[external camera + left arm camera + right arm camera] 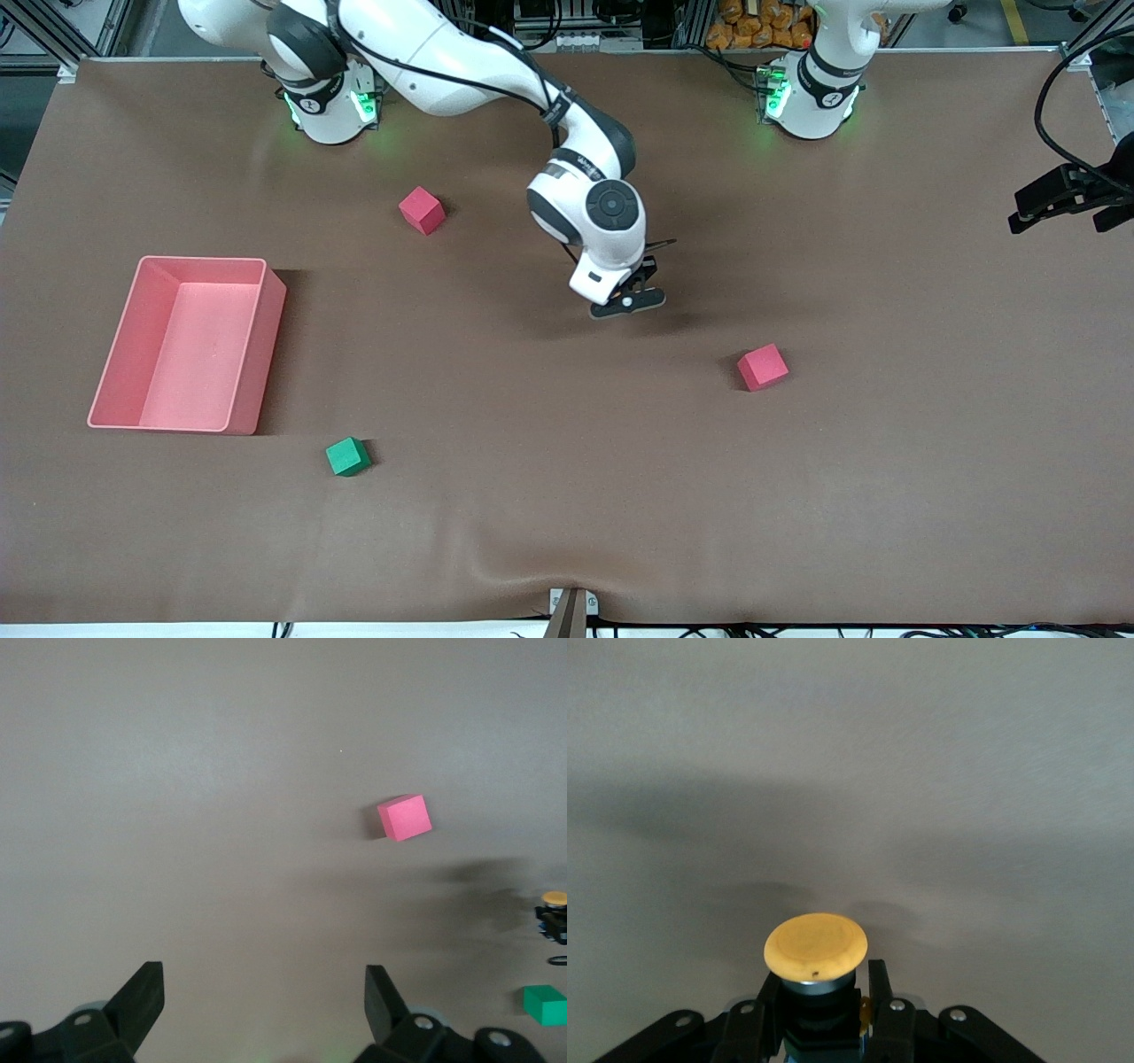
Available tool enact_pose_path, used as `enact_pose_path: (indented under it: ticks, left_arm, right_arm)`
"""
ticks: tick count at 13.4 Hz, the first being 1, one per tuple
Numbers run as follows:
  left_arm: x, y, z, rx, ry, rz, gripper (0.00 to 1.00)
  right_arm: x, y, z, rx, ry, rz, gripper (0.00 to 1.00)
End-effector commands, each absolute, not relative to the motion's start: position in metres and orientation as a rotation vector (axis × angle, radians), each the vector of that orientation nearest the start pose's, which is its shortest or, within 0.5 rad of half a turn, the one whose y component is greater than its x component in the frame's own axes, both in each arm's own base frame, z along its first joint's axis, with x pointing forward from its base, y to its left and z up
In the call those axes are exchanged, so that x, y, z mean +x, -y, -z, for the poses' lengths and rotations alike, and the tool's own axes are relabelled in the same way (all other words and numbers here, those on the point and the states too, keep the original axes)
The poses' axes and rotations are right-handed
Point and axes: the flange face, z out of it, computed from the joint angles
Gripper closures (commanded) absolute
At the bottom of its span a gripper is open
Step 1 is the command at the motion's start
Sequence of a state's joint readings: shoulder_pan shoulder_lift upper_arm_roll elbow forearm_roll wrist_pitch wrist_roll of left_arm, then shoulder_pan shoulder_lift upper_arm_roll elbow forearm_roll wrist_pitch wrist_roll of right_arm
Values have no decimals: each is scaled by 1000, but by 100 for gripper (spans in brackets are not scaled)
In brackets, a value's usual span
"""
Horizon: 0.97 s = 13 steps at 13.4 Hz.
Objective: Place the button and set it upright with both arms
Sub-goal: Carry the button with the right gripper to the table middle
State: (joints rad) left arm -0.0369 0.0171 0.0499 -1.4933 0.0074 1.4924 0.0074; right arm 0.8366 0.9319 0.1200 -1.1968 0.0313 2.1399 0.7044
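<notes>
we see the right gripper (627, 301) over the table's middle, jaws clamped on the button (816, 950) by its black body. in the right wrist view its orange cap faces the camera, so the long axis runs across the fingers. the left gripper (1054, 202) hangs at the left arm's end of the table w/ jaws wide apart, holding nothing. 2 red cubes (762, 367) (422, 210), 1 green cube (347, 456) and a pink bin (252, 354) sit on the brown table (886, 487).
</notes>
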Motion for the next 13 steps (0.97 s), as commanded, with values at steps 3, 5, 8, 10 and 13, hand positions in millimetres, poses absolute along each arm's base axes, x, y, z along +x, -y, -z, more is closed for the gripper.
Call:
enact_pose_path:
  ticks: [3, 5, 8, 10, 13]
  left_arm:
    - [554, -5, -646, -3134, -26, -34, 0]
    - [555, -5, -644, -3134, -28, -39, 0]
    - [556, 1, -642, -3135, -40, -43, 0]
    - [559, 3, -637, -3135, -45, -55, 0]
    - [563, 9, -630, -3175, -43, -75, 0]
  right_arm:
    - [483, -608, -196, -3025, 152, -58, 100]
    - [485, -608, -190, -3020, 133, -51, 98]
    - [484, -608, -189, -3023, 133, -50, 1]
    - [482, -608, -193, -3029, 140, -53, 0]
    - [488, -605, -242, -3024, 134, -44, 0]
